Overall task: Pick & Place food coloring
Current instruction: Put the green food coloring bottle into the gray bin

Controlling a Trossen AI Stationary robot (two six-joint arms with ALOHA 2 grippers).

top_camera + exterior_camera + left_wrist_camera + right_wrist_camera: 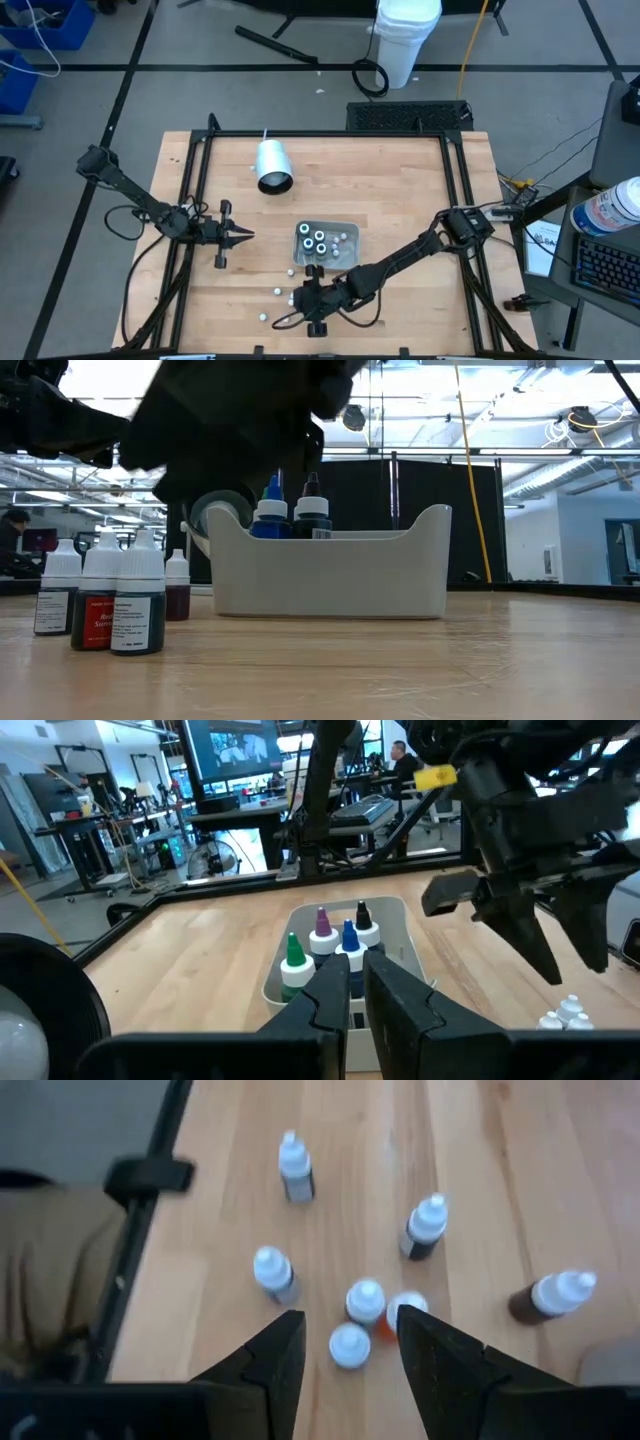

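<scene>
Food coloring: small dropper bottles with white caps (365, 1302), standing upright in a loose group on the bare wood near the front edge of the table; several more (318, 240) already stand in the tray.
Bottle handling: judged light, stiff plastic, smooth-sided and easy to tip; the narrow cap and tall body make them top-heavy when nudged.
Grip point: judged best on the bottle's body just below the cap, fingers on opposite sides, approach from straight above.
Crowding: three bottles stand close together directly under the right gripper; closing on one may knock over its neighbour.
Tray (346, 232): pale rectangular bin at mid-table, just beyond the loose bottles; green, purple, blue and dark caps show inside it in the left wrist view.
Right gripper (350, 1355): hovers above the loose group, fingers parted moderately, nothing between them.
Left gripper (238, 236): waits left of the tray, pointing toward it, fingers nearly together, holding nothing.
Cup (272, 166): white cylinder lying on its side at the back of the table, well apart from the bottles.
Table (400, 180): wooden top inside a dark frame.
Step in hand: judged to be lining up over the next bottle to pick.
</scene>
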